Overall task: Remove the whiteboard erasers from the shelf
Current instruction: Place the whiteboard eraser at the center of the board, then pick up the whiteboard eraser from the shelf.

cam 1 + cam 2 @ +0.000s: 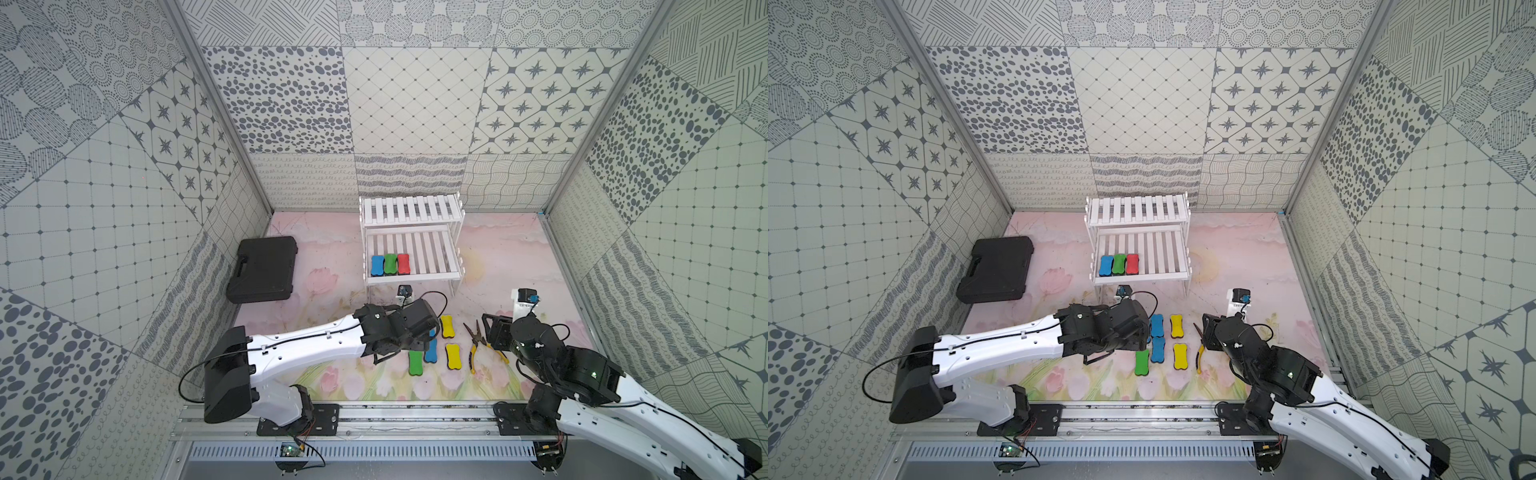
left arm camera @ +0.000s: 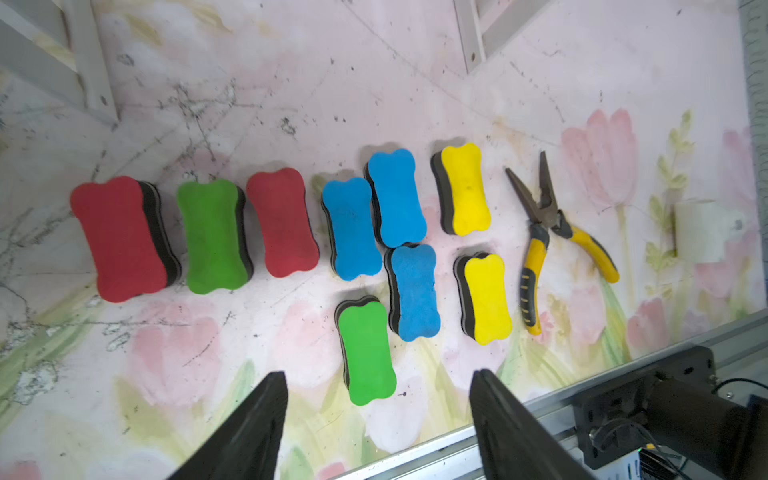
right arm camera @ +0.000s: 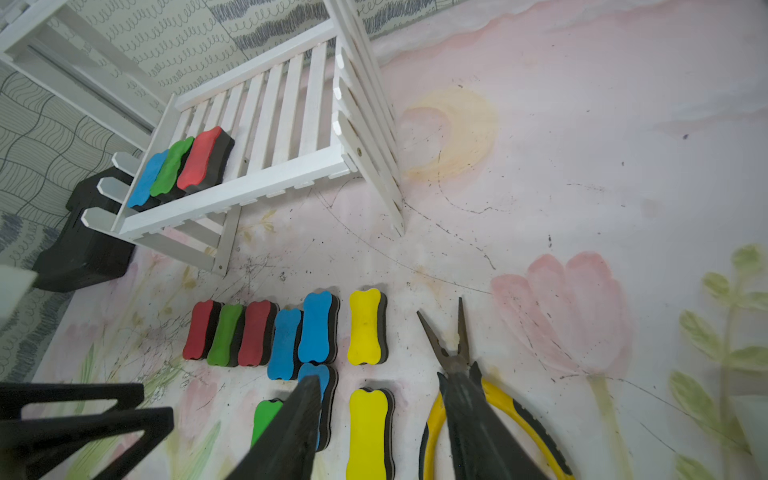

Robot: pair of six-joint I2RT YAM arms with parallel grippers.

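Your left gripper (image 2: 378, 374) hangs open, empty — three whiteboard erasers (image 1: 390, 264) on the shelf (image 1: 432, 253) lie above it in a top view, long axes up-frame.

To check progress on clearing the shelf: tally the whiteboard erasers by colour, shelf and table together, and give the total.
Red erasers: 3
Green erasers: 3
Blue erasers: 4
Yellow erasers: 2
Total: 12. Three of them (one blue, one green, one red) lie on the lower tier of the shelf.
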